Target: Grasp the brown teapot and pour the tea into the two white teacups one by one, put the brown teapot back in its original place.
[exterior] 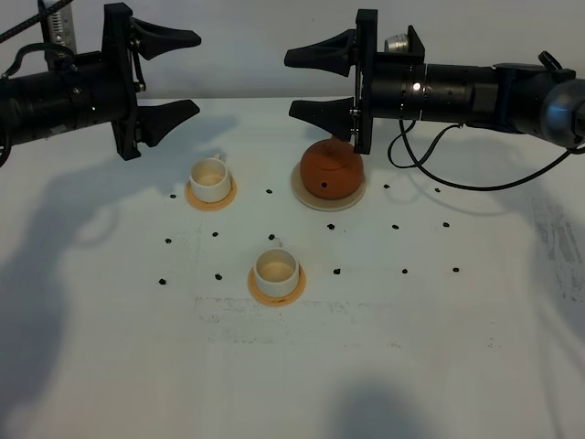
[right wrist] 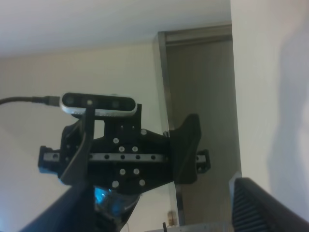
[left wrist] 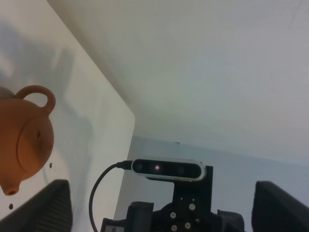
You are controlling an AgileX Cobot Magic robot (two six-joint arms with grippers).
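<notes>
Under right claw [exterior: 291,83], brown teapot [exterior: 329,171]

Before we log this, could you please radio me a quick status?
Left tool and right tool open, empty. Squat reddish-brown clay teapot on beige disc coaster. Nothing blocking it.

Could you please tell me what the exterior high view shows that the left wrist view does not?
Only the exterior high view shows the two white teacups and the beige coaster under the brown teapot. Only the left wrist view shows the teapot's loop handle. Both show that teapot and the white table.
</notes>
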